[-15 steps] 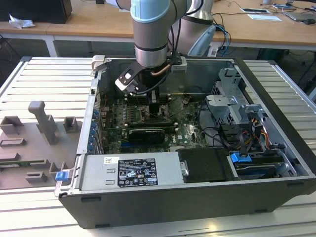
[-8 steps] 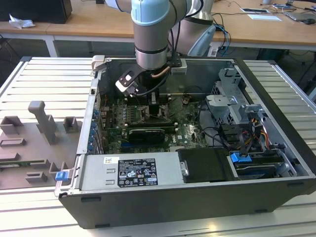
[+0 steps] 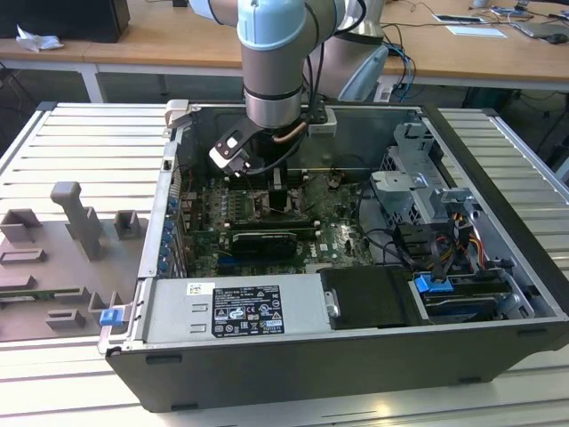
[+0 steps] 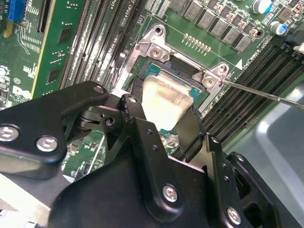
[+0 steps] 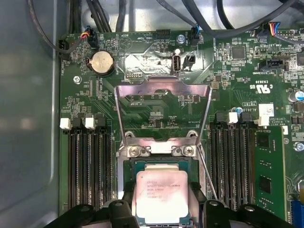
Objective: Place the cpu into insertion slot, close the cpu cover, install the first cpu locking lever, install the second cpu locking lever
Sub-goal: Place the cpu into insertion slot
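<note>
End effector [image 4: 163, 113] straddles the cpu [image 5: 161, 195] seated in the insertion slot [image 4: 166, 62], cpu cover [image 5: 162, 90] raised open.

You get a big black-and-white label [image 3: 245, 311] on the grey power supply box [image 3: 173, 313] in the exterior view. It has rows of print and symbols, all too small to make out. A small white sticker [image 3: 200, 289] sits just beside its corner, also illegible. In the first wrist view the cpu [image 5: 160, 194] carries several faint dark lines of print on its metal top. The motherboard [image 5: 228, 71] has white lettering scattered across it. A white tag [image 5: 266, 110] with dark print sits near the memory slots [image 5: 232, 161].
</note>
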You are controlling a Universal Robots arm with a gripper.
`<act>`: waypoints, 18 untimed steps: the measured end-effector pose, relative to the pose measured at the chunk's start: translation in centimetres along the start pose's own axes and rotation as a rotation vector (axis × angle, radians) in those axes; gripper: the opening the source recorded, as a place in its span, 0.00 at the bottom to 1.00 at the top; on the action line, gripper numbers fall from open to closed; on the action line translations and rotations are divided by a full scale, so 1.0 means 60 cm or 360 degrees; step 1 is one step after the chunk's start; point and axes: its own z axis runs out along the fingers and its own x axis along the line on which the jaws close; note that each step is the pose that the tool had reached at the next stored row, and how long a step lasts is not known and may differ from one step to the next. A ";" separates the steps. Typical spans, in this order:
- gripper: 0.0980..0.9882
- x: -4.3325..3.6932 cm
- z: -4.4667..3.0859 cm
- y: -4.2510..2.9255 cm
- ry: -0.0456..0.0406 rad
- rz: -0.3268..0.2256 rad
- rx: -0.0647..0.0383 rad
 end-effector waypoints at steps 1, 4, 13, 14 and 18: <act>0.48 0.000 0.000 0.000 0.0000 0.0000 0.0000; 0.48 0.000 0.001 0.000 0.0001 0.0000 0.0000; 0.63 0.000 -0.007 0.000 0.0000 0.0000 0.0000; 0.63 0.000 -0.010 0.001 -0.0001 0.0000 0.0000; 0.55 0.001 -0.014 0.001 -0.0005 0.0000 0.0000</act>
